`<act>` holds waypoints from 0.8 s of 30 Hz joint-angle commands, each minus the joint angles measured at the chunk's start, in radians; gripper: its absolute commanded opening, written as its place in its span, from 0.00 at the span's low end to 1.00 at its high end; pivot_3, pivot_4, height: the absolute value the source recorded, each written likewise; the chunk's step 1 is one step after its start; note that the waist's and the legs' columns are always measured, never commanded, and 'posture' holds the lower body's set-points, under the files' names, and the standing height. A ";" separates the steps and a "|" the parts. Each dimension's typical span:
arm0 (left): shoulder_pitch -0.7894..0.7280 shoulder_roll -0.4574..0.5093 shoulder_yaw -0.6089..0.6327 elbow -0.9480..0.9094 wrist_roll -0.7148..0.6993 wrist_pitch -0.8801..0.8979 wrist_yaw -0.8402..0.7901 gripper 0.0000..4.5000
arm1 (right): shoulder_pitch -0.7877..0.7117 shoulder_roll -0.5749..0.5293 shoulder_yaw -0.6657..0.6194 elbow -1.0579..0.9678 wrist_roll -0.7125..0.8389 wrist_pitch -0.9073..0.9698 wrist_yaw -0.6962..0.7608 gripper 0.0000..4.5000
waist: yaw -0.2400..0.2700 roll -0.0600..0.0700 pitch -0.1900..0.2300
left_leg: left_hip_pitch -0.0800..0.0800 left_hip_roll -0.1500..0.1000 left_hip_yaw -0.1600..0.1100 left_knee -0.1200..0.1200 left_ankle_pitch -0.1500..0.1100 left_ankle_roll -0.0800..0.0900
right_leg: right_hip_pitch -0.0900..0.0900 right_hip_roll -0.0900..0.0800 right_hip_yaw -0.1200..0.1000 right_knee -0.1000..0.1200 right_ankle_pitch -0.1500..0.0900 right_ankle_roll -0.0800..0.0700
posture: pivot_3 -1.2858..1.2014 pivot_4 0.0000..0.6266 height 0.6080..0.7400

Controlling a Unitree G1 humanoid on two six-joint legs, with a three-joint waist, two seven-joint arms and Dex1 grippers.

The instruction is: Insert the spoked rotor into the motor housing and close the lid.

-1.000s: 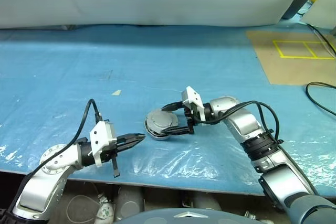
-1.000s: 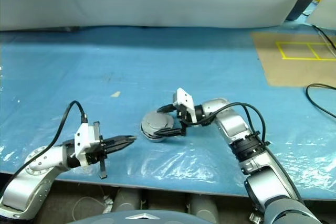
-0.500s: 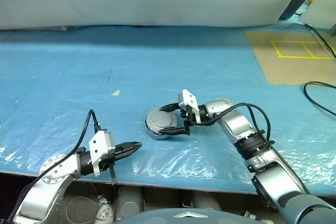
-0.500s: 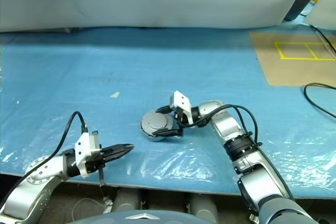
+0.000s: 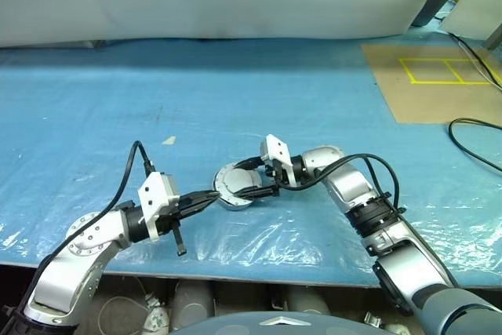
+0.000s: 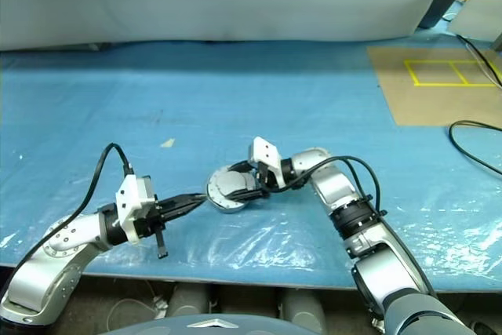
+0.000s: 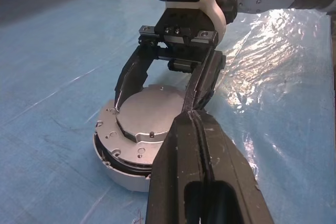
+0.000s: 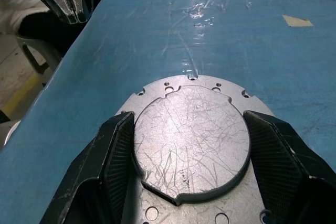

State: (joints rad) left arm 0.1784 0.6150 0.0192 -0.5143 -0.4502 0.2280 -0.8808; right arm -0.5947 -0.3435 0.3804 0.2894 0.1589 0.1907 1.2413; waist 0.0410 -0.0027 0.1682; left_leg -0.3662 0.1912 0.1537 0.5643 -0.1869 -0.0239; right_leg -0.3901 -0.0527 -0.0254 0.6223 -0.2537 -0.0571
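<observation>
The lid lies plain grey face up on the motor housing, near the table's front edge. My right gripper reaches in from the right and is shut on the lid, its fingers pressed against either side of the lid's raised round centre. The left gripper is shut, empty and nearly level. Its tip sits just at the stack's left edge, close to the right gripper's near finger. The spoked rotor is hidden.
The table wears a blue cloth with crinkled clear film along the front edge. A brown board with yellow tape squares lies at the back right, a black cable beside it. A small tape scrap sits at mid left.
The left gripper, still shut, dropped back toward the front edge and has now come forward to the stack's left edge. The right gripper's fingers have narrowed onto the lid's raised centre.
</observation>
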 commanded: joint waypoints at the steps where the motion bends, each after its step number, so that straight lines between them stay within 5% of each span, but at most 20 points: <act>1: 0.030 0.031 0.060 -0.006 -0.007 -0.045 -0.031 0.00 | -0.023 0.029 0.014 -0.027 -0.008 0.000 -0.006 0.65 | -0.003 0.000 0.000 | 0.000 0.000 0.000 0.000 0.000 0.000 | 0.000 0.000 0.000 0.000 0.000 0.000 | 0.52 0.24 1.00; 24: 0.164 -0.006 0.068 0.289 0.075 -0.383 -0.128 0.00 | 0.009 0.067 0.045 0.063 -0.084 -0.053 -0.059 0.65 | -0.002 0.000 0.000 | 0.000 0.001 0.000 -0.001 0.000 0.000 | -0.001 0.000 0.000 0.000 0.000 0.000 | 0.52 0.24 1.00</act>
State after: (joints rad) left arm 0.3343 0.6165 0.0863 -0.2165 -0.3690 -0.1268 -1.0021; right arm -0.6091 -0.2871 0.4025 0.3223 0.1124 0.1449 1.2085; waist 0.0387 -0.0031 0.1679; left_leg -0.3643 0.1924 0.1543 0.5637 -0.1871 -0.0239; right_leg -0.3901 -0.0525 -0.0252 0.6227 -0.2537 -0.0573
